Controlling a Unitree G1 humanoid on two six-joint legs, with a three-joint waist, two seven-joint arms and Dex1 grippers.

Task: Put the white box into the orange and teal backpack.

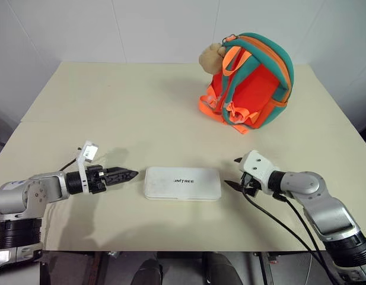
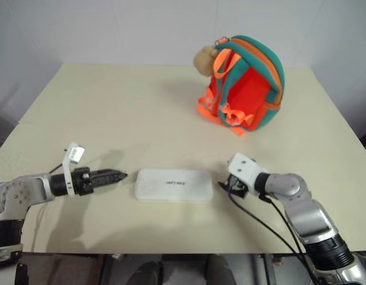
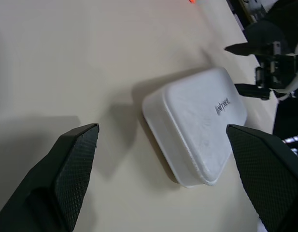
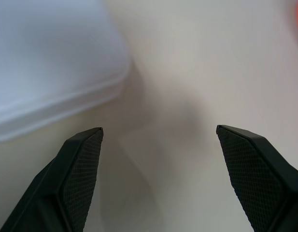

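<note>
Box [image 1: 183, 183]: lies flat on the table [image 1: 111, 113], near the front edge, about midway between the left and right edges, long side along that edge.
Backpack [image 1: 254, 83]: stands near the back edge, right of the middle, well apart from the box and behind it.
Charm [image 1: 210, 57]: hangs at the backpack's upper left side.
Left gripper [image 1: 128, 175]: over the table just left of the box's left end, pointing at it, apart from it.
Right gripper [image 1: 236, 173]: just right of the box's right end, apart from it.
</note>
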